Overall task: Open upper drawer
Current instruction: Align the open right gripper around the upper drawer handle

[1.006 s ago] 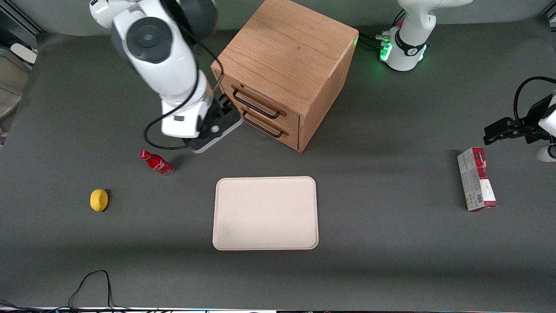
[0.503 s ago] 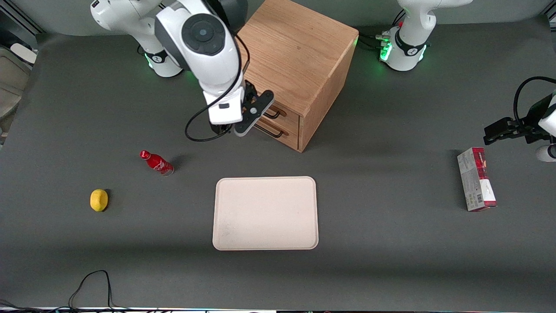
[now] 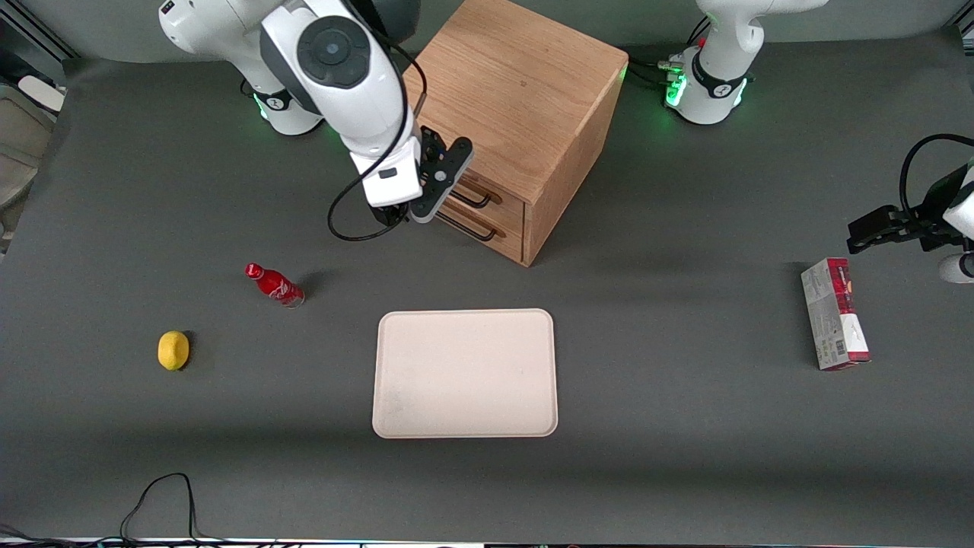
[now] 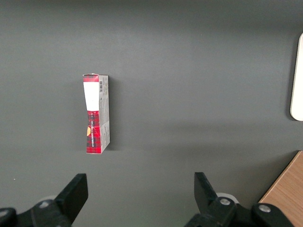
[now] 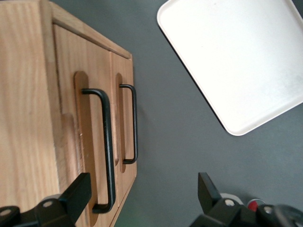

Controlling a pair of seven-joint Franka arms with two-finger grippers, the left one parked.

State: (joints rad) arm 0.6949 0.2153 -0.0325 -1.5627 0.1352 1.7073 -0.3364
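Note:
The oak cabinet (image 3: 511,99) stands far from the front camera, its front turned toward the working arm's end of the table. The upper drawer (image 5: 90,127) is shut, its long black bar handle (image 5: 109,151) standing out from the panel. Part of that handle (image 3: 477,201) shows in the front view beside my wrist. The bottom drawer's handle (image 5: 134,124) sits just below it. My gripper (image 5: 143,187) is open and empty, close in front of the drawer fronts (image 3: 440,181). One finger (image 5: 75,194) lines up with the upper drawer panel, and the handle's end shows between the fingers.
A white tray (image 3: 465,373) lies nearer the front camera than the cabinet. A red bottle (image 3: 275,285) and a yellow lemon (image 3: 173,350) lie toward the working arm's end. A red and white box (image 3: 834,313) lies toward the parked arm's end.
My gripper has swung from above the table near the red bottle to the cabinet's drawer fronts, then edged slightly farther from the front camera. The drawers have not moved.

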